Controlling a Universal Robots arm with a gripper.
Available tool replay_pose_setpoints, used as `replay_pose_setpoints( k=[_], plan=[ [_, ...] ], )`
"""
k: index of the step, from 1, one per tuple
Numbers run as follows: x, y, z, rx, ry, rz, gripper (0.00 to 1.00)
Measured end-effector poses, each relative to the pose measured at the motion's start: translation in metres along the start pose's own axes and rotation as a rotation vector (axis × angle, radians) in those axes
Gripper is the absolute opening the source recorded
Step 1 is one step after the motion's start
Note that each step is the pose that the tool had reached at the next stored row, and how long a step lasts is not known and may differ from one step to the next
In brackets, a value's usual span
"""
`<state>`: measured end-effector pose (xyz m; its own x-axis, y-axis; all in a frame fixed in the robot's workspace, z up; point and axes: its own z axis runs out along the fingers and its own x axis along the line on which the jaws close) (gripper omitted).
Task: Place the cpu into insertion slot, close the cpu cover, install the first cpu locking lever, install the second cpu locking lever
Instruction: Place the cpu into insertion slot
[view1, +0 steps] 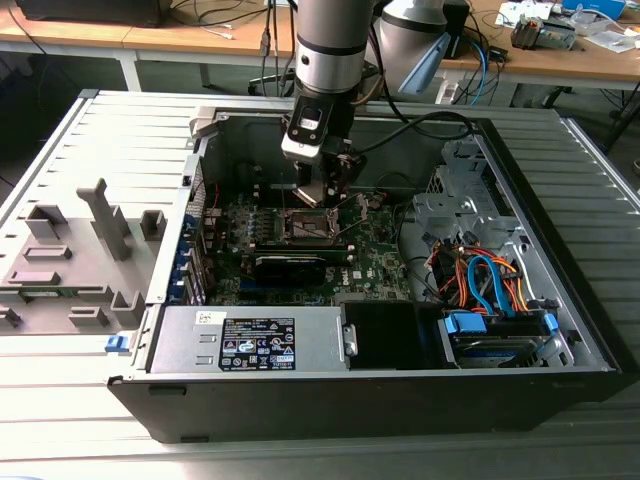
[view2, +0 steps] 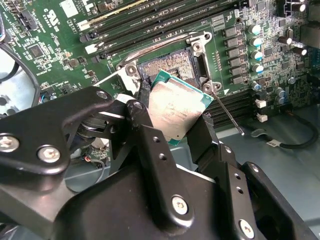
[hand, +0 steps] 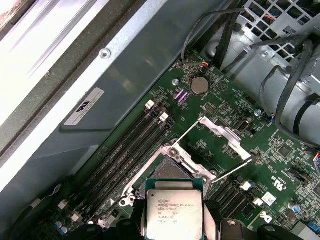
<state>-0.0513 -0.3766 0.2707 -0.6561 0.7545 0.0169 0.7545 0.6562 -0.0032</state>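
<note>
On the grey slatted table an opened computer case lies on its side, board facing up. Wooden desks with loose cables run along the back of the room. A grey plastic fixture sits on the table at the exterior view's left, beside the case.

Gripper hangs inside the case over the insertion slot. Its jaws are partly closed, pinching the cpu by two opposite edges, lid side visible in both wrist views. The cpu hovers at the slot's far edge; can't tell if it touches.

Slot is bare, dark centre exposed. The cpu cover is tipped up and open. One locking lever sticks out unlatched. Memory slots run beside the socket. The power supply lies along the near wall.
</note>
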Motion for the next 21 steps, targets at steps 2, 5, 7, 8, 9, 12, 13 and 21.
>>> replay_pose_setpoints(
  k=[2, 5, 7, 8, 9, 12, 13, 21],
  plan=[
    [0.0000, 0.0000, 0.0000, -0.0001, 0.0000, 0.008, 0.55],
    [0.0000, 0.0000, 0.0001, -0.0003, 0.0000, 0.017, 0.55],
    [0.0000, 0.0000, 0.0001, -0.0004, 0.0001, 0.023, 0.55],
    [0.0000, 0.0000, 0.0001, -0.0004, 0.0001, 0.026, 0.55],
    [0.0000, 0.0000, 0.0001, -0.0005, 0.0001, 0.028, 0.55],
    [0.0000, 0.0000, 0.0001, -0.0005, 0.0001, 0.036, 0.55],
    [0.0000, 0.0000, 0.0001, -0.0006, 0.0001, 0.038, 0.55],
    [0.0000, 0.0000, 0.0002, -0.0010, 0.0002, 0.063, 0.55]
  ],
)
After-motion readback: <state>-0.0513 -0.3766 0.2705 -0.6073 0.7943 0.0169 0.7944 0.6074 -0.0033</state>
